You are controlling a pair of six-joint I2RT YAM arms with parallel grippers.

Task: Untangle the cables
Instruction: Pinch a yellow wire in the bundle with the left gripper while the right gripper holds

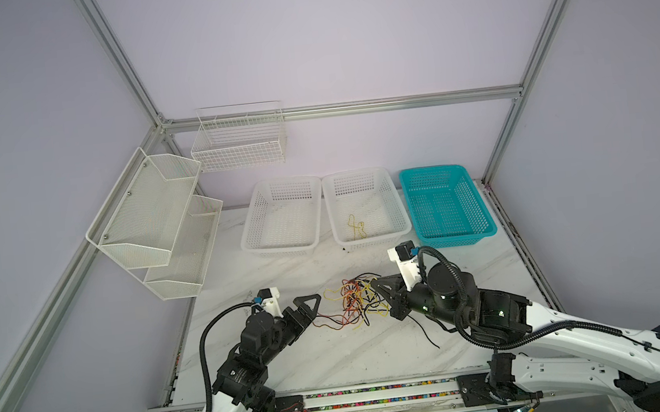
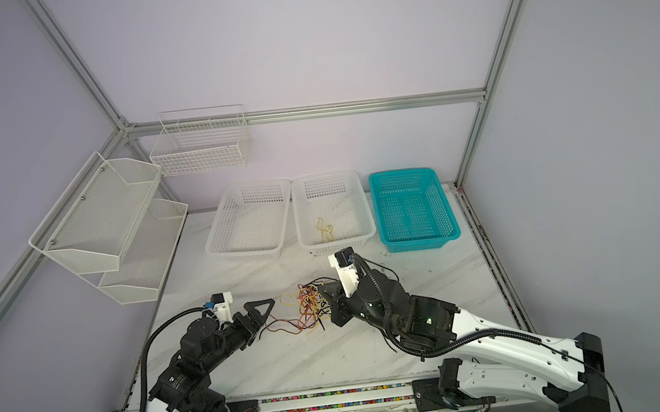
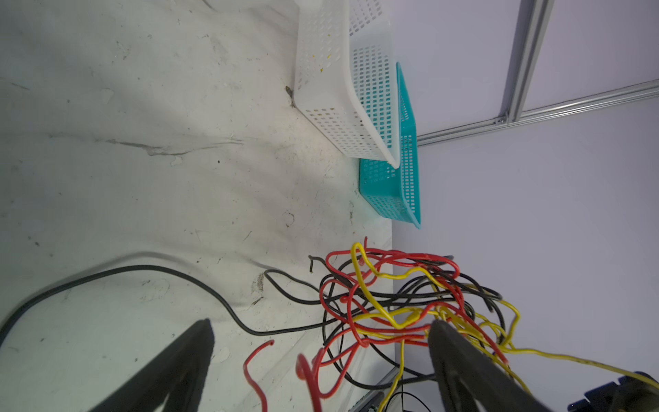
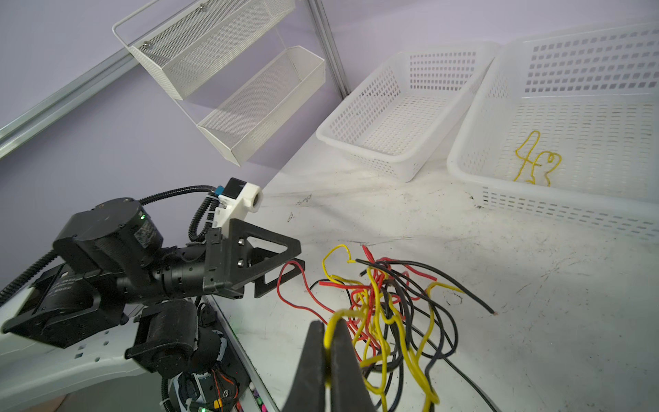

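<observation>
The right pincer (image 4: pixel 330 331) is clamped on a yellow cable (image 4: pixel 337 315) in the tangle (image 1: pixel 357 302); the left pincer (image 1: pixel 313 308), jaws apart, probably must anchor the rest.

Both top views: the left arm (image 1: pixel 232 409) and right arm (image 1: pixel 564 341) reach inward from the near edge, elbows bent, forearms low and converging, with the claws facing one another and apart. The left claw (image 1: pixel 317 306) (image 2: pixel 268 314) is rolled onto its side with its triangular black fingers (image 3: pixel 192 353) spread wide; red cable lies between them (left wrist view). The right claw (image 1: pixel 375 283) (image 2: pixel 321 288) points toward the left one. In the right wrist view its fingers are pressed together, pinching a yellow cable (image 4: pixel 333 315) at the tips (image 4: pixel 328 324).
</observation>
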